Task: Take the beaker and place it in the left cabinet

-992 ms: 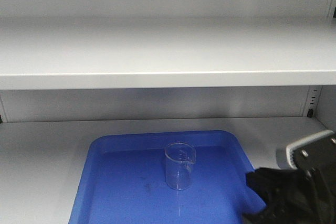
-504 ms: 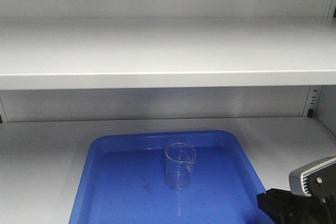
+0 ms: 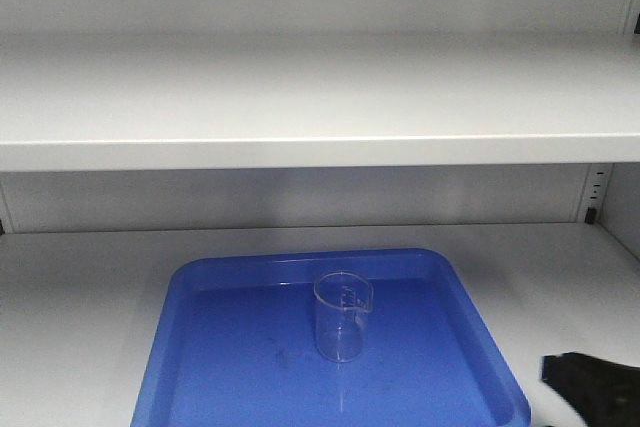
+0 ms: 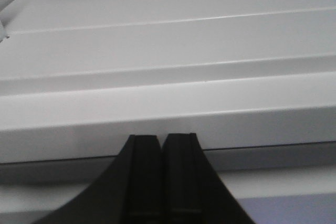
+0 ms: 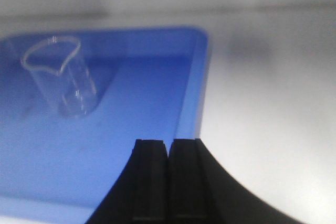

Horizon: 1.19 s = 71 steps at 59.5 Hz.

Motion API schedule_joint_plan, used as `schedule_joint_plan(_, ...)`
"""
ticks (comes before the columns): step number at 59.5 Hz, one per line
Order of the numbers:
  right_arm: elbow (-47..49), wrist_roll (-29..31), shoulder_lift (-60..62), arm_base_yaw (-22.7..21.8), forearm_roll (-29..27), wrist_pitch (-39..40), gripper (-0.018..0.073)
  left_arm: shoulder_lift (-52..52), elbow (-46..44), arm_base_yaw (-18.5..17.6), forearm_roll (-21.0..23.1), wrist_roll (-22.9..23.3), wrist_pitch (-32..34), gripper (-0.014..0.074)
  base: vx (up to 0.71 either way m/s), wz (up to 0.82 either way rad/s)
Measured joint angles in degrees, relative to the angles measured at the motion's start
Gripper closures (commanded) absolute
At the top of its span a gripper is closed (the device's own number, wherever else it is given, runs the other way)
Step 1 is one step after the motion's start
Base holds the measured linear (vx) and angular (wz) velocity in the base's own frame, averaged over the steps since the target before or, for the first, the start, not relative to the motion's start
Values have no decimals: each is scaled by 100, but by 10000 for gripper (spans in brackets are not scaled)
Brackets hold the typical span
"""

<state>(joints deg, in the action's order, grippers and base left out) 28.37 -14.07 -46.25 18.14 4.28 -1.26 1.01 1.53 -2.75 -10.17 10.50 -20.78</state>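
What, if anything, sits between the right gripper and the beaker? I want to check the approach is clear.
Nothing visible does. The beaker stands alone, upright on the blue tray; the shut right gripper hovers near the tray's right rim, with only bare tray floor, the tray's rim and a strip of shelf between them.

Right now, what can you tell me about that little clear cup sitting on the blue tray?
The beaker is a small, clear cylinder that looks like glass or plastic, with a pour spout at its rim and faint white markings on its side. It looks empty and stands upright near the middle of the blue tray, which lies on the cabinet shelf. Nothing else touches it; the right gripper is off to its side, apart from it.
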Motion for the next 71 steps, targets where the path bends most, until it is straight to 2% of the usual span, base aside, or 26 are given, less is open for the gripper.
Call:
schedule_joint_plan(11,-954,168,1309,-538,-169,561,568,0,0,0,0,0,0,593,0,0)
schedule_joint_plan(26,-2283,200,3425,-1405,-159,545,568,0,0,0,0,0,0,593,0,0)
schedule_joint_plan(39,-2987,240,4614,-1455,180,258,568,0,0,0,0,0,0,593,0,0)
schedule_joint_plan(50,-3004,273,4678,-1455,234,-149,568,0,0,0,0,0,0,593,0,0)
schedule_joint_plan(71,-3004,290,4678,-1455,165,-212,568,0,0,0,0,0,0,593,0,0)
